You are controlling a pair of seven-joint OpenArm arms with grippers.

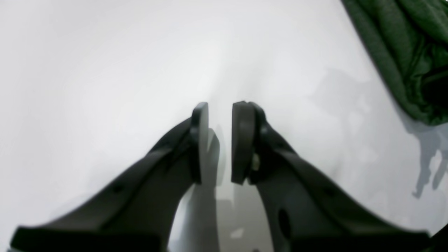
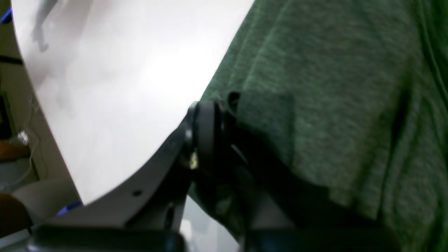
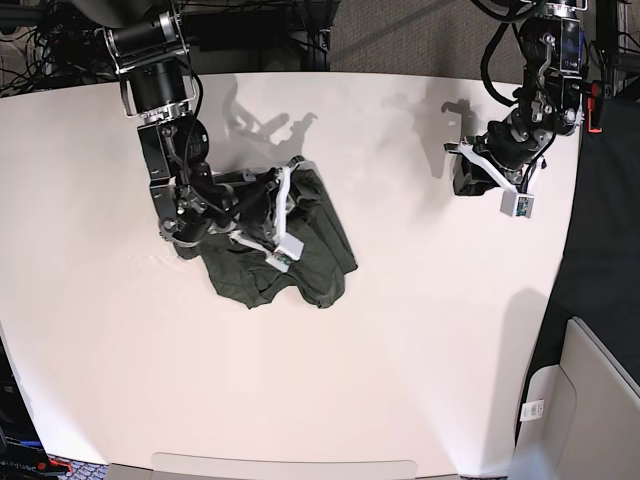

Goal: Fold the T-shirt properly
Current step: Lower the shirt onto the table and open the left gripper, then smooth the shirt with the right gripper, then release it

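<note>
A: Left wrist view first. Where is the T-shirt [image 1: 402, 52] from the left gripper [image 1: 219, 140]?

B: Up in the far right corner, well apart from it. The jaws stand a narrow way apart with nothing between them, over bare white table [image 1: 105, 70]. Only a bunched edge of cloth shows; the rest is cut off by the frame.

A: And the right wrist view?

B: The T-shirt [image 2: 332, 105] fills the right half, draped against the right gripper [image 2: 215, 133]. The jaws look pressed together at the cloth's edge, so I judge them closed on a fold, though the far finger is buried under fabric and the picture is blurred.

A: Base view?

B: The T-shirt [image 3: 290, 250] lies crumpled left of the table's middle, its long axis running roughly from upper left to lower right. The right gripper [image 3: 275, 225] is in the heap; the left gripper [image 3: 480, 170] hangs far off toward the table's far right edge.

A: So the right arm is nearer?

B: Much nearer. Sleeves, collar and hem are lost in the bunching, so I cannot tell which part it holds.
</note>
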